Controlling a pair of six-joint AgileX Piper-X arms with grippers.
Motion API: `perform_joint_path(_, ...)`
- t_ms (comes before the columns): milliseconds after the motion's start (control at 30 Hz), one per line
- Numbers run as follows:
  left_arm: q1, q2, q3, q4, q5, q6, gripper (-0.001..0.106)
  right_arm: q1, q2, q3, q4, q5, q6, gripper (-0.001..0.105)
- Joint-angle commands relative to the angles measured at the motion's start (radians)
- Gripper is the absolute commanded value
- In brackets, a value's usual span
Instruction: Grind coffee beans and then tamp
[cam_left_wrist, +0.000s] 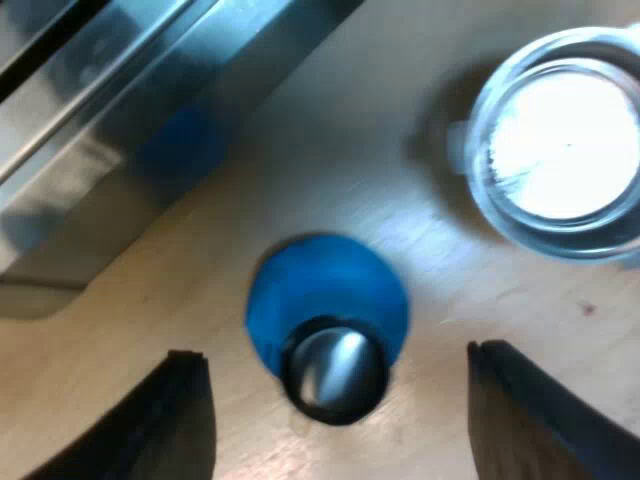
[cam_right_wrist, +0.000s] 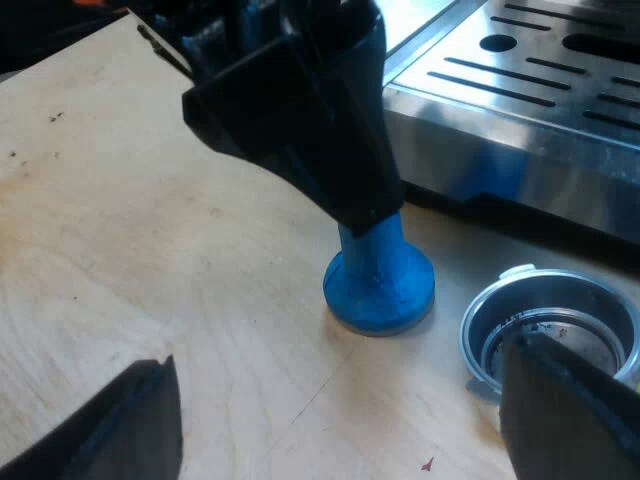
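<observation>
Picking up for tamping was judged to be in hand. The blue tamper (cam_left_wrist: 300, 290) stood upright beside the metal holder (cam_right_wrist: 545, 325), straddled by the left gripper (cam_left_wrist: 335, 355) with fingers spread apart. The right gripper (cam_right_wrist: 338, 355) was likewise parted. Closing on the stem was called for next.

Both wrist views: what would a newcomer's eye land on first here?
The bright blue tamper, standing upright on the wooden table close to the espresso machine, with the left end effector directly over its top, fingers spread. Next, the round metal holder lying on the table beside the tamper, near one finger of the right end effector.
</observation>
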Motion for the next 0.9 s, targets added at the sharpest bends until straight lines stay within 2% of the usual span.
perform_joint_path(33,0.043,0.017,-0.007,0.003,0.033,-0.004,0.056,0.002,-0.003,0.000,-0.008,-0.003,-0.013,0.067)
perform_joint_path(67,0.057,0.023,-0.007,0.003,0.078,-0.004,0.056,0.002,-0.003,0.000,-0.008,-0.003,-0.013,0.067)
perform_joint_path(167,0.063,0.035,-0.007,-0.002,0.129,-0.004,0.056,0.002,-0.003,0.000,-0.008,-0.003,-0.013,0.067)
perform_joint_path(500,0.056,0.050,-0.007,-0.020,0.132,-0.004,0.056,0.002,-0.003,0.000,-0.008,-0.003,-0.013,0.067)
perform_joint_path(900,0.045,0.181,-0.007,-0.026,0.133,-0.004,0.056,0.002,-0.003,0.000,-0.008,-0.003,-0.013,0.067)
